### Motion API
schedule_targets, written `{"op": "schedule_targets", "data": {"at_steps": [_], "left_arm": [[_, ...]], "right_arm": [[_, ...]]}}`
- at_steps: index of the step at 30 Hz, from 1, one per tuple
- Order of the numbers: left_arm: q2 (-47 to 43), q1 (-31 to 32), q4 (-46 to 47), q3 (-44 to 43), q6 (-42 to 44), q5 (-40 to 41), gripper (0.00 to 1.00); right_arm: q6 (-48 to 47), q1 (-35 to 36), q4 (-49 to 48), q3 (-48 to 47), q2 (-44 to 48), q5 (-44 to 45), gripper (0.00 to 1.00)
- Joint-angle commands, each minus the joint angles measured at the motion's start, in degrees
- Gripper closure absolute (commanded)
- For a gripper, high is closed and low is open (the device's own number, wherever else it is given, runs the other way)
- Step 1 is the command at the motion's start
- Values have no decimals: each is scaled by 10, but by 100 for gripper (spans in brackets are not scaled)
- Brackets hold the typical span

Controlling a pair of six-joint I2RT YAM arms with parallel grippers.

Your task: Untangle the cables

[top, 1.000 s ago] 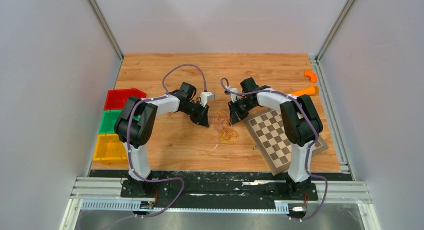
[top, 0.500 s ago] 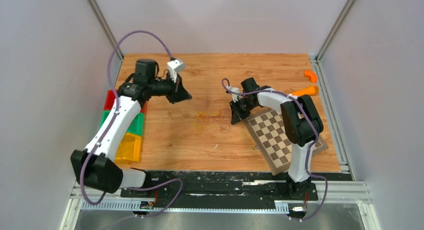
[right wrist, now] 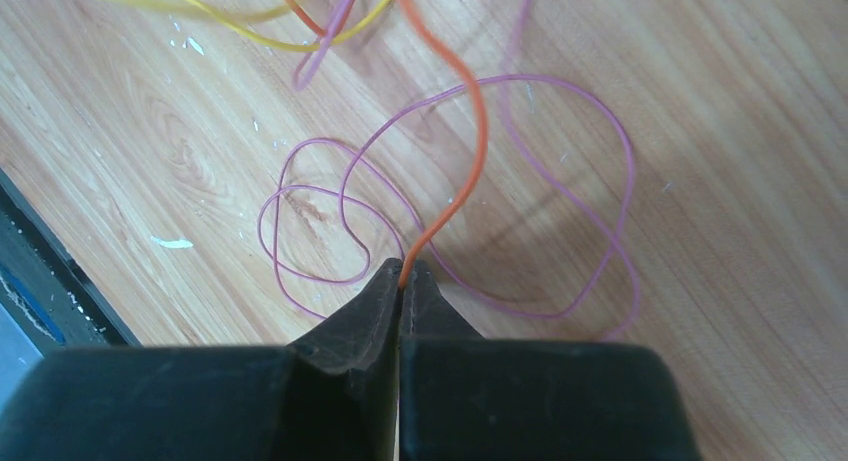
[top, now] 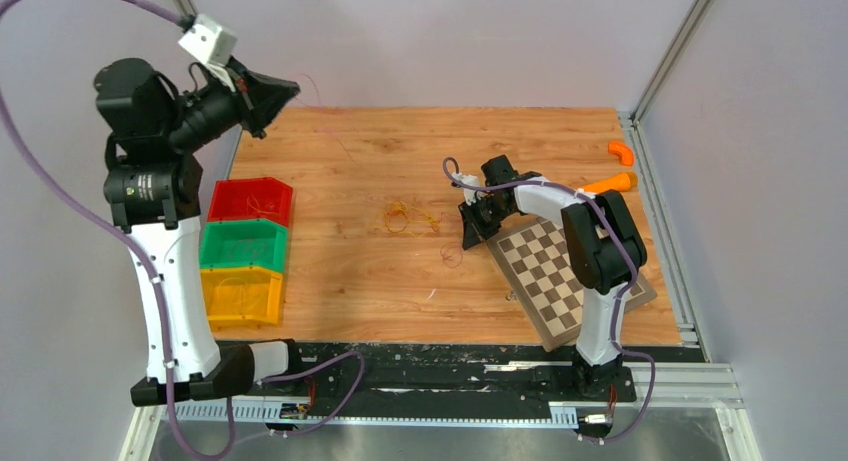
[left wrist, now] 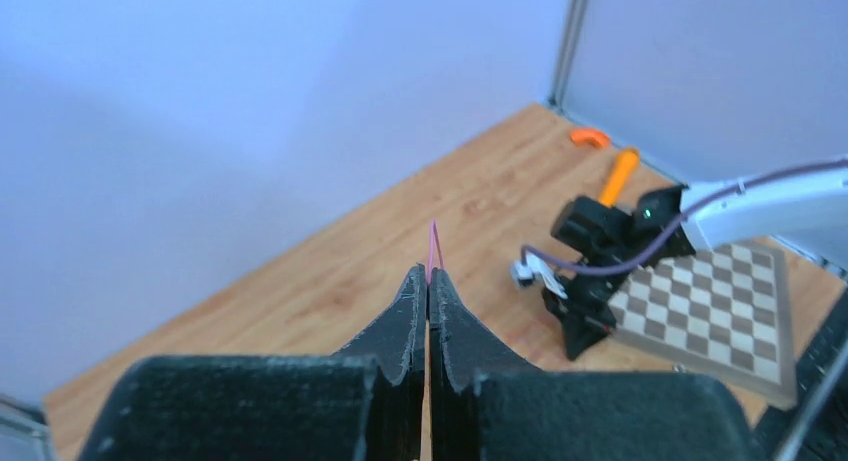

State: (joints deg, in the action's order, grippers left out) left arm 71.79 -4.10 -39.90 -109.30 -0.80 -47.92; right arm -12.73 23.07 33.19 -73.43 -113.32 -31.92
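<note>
The cables lie mid-table: yellow and orange loops (top: pixel 405 219) and a thin pink loop (top: pixel 452 256). My left gripper (top: pixel 290 85) is raised high at the far left, above the table's back corner. It is shut on a thin pink-red cable (left wrist: pixel 433 243) that sticks out past its tips (left wrist: pixel 428 273). My right gripper (top: pixel 469 237) is low on the table by the chessboard corner. It is shut (right wrist: pixel 402 269) on an orange cable (right wrist: pixel 470 141) that runs up across pink loops (right wrist: pixel 560 181) towards yellow strands (right wrist: pixel 200 6).
Red (top: pixel 250 201), green (top: pixel 243 244) and yellow (top: pixel 238 293) bins stand in a column at the left edge. A chessboard (top: pixel 560 271) lies at the right under the right arm. Two orange pieces (top: pixel 621 152) (top: pixel 612 183) lie at the far right.
My left arm has swung from the cable pile up and to the far left, drawing out the pink-red strand. The pile has spread and shifted left. The right gripper has stayed in place.
</note>
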Motion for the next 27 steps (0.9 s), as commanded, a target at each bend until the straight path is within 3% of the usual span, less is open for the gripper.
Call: {"op": "schedule_targets", "data": {"at_steps": [1, 5, 11, 19, 27], "left_arm": [[11, -39, 76, -64, -79, 13, 100], [29, -94, 142, -118, -163, 60, 100], [49, -134, 123, -164, -167, 80, 100], [-33, -194, 46, -52, -83, 140, 100], [-50, -322, 15, -12, -115, 55, 100]], "right_arm": [[-30, -4, -15, 19, -6, 100, 100], [-34, -4, -16, 24, -2, 110, 100], [-41, -6, -15, 32, 10, 111, 100], [-41, -5, -8, 38, 20, 85, 100], [-47, -5, 1, 37, 26, 82, 100]]}}
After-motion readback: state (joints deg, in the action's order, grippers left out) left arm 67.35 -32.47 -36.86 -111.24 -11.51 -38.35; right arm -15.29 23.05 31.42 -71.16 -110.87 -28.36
